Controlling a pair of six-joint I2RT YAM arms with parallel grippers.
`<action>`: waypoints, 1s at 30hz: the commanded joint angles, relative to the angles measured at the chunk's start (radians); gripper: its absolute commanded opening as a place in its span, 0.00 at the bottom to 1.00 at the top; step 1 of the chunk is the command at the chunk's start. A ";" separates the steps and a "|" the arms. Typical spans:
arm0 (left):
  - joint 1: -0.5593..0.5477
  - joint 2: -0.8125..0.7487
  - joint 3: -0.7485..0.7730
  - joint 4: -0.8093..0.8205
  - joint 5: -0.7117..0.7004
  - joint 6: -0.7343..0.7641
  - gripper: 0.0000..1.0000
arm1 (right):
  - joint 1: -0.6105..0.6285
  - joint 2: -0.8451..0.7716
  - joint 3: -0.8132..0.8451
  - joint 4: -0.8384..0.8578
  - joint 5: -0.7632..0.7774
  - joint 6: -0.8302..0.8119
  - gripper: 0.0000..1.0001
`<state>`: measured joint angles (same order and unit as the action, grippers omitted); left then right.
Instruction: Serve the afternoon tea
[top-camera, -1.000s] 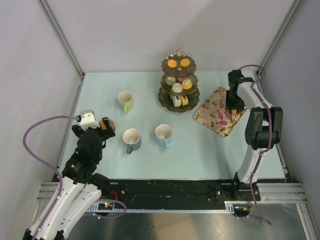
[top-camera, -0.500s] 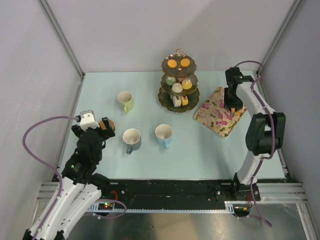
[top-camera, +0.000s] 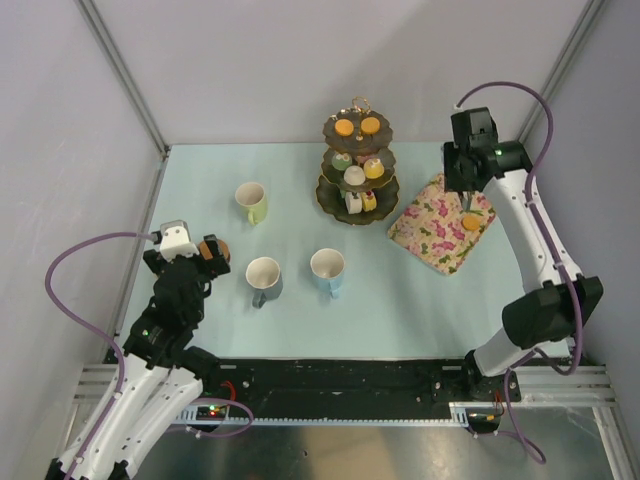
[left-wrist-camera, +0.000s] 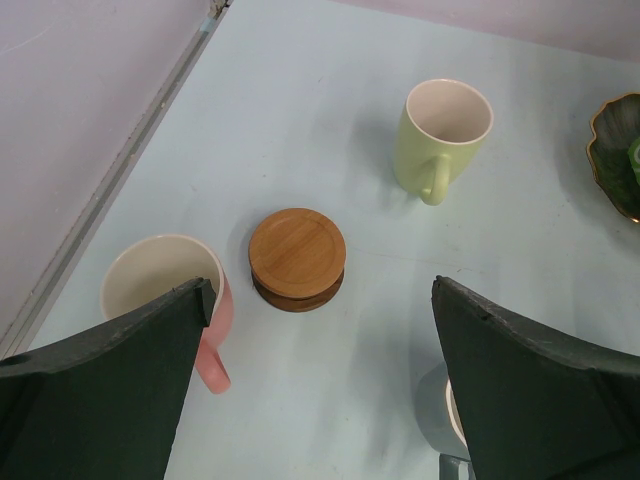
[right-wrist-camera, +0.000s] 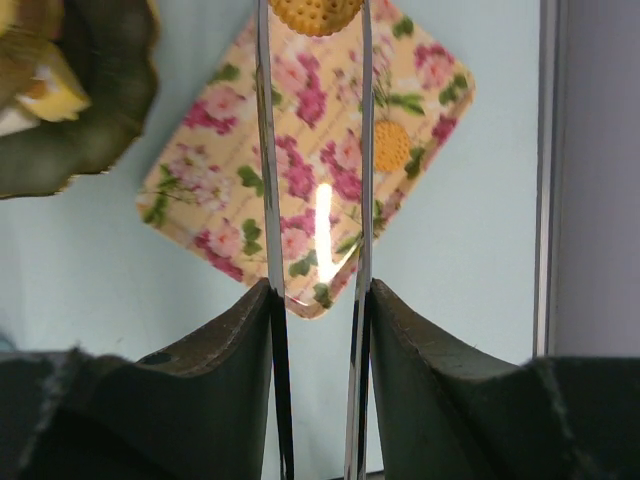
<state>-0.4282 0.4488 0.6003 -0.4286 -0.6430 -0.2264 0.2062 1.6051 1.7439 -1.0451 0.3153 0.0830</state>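
Note:
My right gripper (right-wrist-camera: 318, 290) (top-camera: 466, 170) is shut on a pair of thin metal tongs (right-wrist-camera: 268, 150), held high over the floral tray (right-wrist-camera: 220, 160) (top-camera: 430, 235). A round orange cake (right-wrist-camera: 315, 10) sits between the tong tips. A second orange cake (right-wrist-camera: 392, 145) lies on the tray. The three-tier stand (top-camera: 358, 165) carries several small cakes. My left gripper (left-wrist-camera: 325, 295) (top-camera: 205, 255) hangs open above the table near a stack of brown coasters (left-wrist-camera: 297, 255). The pink mug (left-wrist-camera: 160, 285) is to its left and the yellow-green mug (left-wrist-camera: 445, 135) stands further back. The pink mug is hidden in the top view.
The grey mug (top-camera: 264, 278) and blue mug (top-camera: 328, 270) stand side by side in front of the stand. The yellow-green mug (top-camera: 251, 202) is left of the stand. Metal frame posts and walls enclose the table on both sides.
My right arm has risen and drawn back above the tray with the tongs, whose blades closed a little. The left arm and the mugs have not moved.

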 joint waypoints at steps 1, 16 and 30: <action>-0.006 -0.001 -0.007 0.032 0.000 0.016 0.98 | 0.090 -0.091 0.106 0.002 0.024 -0.054 0.41; -0.006 -0.009 -0.007 0.032 0.000 0.016 0.98 | 0.336 -0.099 0.259 0.060 -0.053 -0.134 0.43; -0.007 -0.020 -0.007 0.032 -0.005 0.018 0.98 | 0.379 0.034 0.325 0.086 -0.101 -0.138 0.43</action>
<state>-0.4282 0.4366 0.6003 -0.4282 -0.6430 -0.2264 0.5762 1.6211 2.0003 -1.0122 0.2375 -0.0414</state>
